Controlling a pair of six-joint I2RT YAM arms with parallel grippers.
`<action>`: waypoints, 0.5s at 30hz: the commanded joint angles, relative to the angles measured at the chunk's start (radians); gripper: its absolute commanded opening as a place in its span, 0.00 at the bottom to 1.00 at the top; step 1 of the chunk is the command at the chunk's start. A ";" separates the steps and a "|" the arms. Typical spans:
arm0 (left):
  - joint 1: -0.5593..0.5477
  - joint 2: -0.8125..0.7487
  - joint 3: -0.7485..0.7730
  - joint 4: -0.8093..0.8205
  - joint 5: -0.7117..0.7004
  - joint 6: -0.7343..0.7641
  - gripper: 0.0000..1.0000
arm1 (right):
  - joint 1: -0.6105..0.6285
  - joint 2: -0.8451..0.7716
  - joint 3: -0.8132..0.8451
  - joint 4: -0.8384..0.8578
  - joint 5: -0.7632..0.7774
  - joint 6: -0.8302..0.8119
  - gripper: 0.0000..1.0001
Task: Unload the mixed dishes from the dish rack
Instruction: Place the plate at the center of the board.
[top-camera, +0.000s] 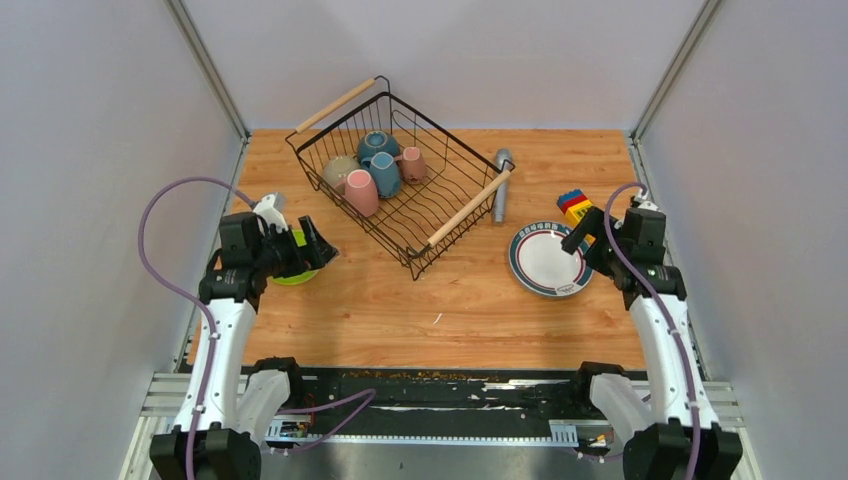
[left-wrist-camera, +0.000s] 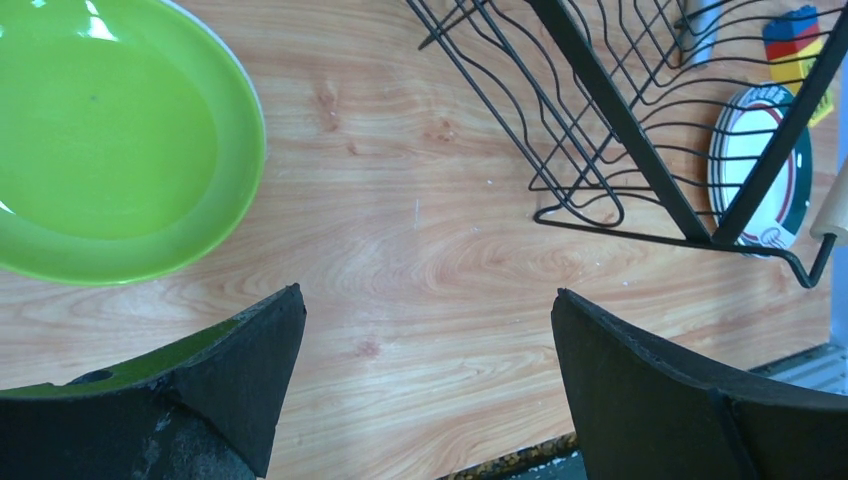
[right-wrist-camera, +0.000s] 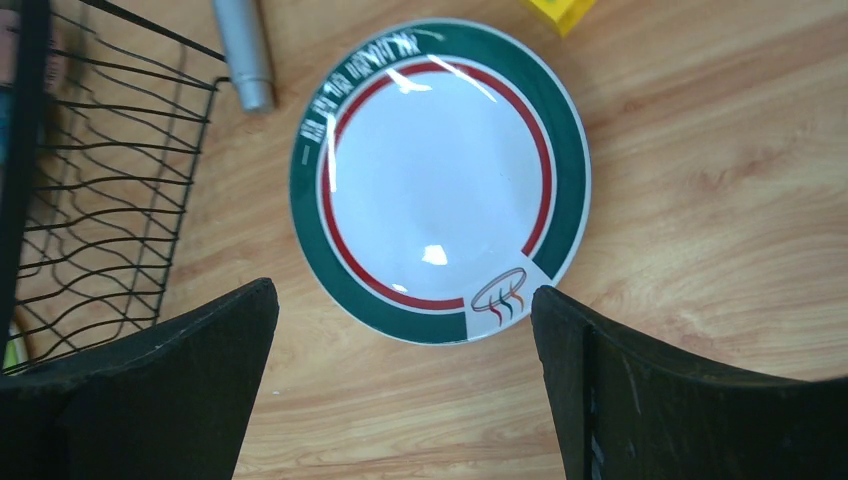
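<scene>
The black wire dish rack (top-camera: 468, 207) stands at the back centre. In its far-left end are a beige bowl (top-camera: 340, 172), a teal bowl (top-camera: 378, 145), two pink mugs (top-camera: 362, 192) and a blue-grey mug (top-camera: 385, 173). A lime-green plate (left-wrist-camera: 110, 140) lies on the table at the left, partly under my left arm. My left gripper (left-wrist-camera: 428, 300) is open and empty, just right of it. A white plate with a teal and red rim (right-wrist-camera: 440, 180) lies on the right. My right gripper (right-wrist-camera: 405, 295) is open and empty above its right edge.
A grey cylinder (top-camera: 502, 185) lies beside the rack's right handle. A yellow-red-blue toy block (top-camera: 575, 207) stands behind the white plate, close to my right gripper. The rack's near corner (left-wrist-camera: 620, 110) is to the right of my left gripper. White walls close in both sides.
</scene>
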 joint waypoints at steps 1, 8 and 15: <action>-0.033 0.034 0.137 -0.037 -0.093 0.044 1.00 | 0.005 -0.124 0.049 0.005 -0.027 -0.037 1.00; -0.200 0.173 0.326 -0.074 -0.254 0.087 1.00 | 0.014 -0.286 0.055 0.012 -0.079 -0.083 1.00; -0.279 0.417 0.545 -0.125 -0.316 0.158 1.00 | 0.074 -0.471 0.035 0.042 -0.028 -0.188 1.00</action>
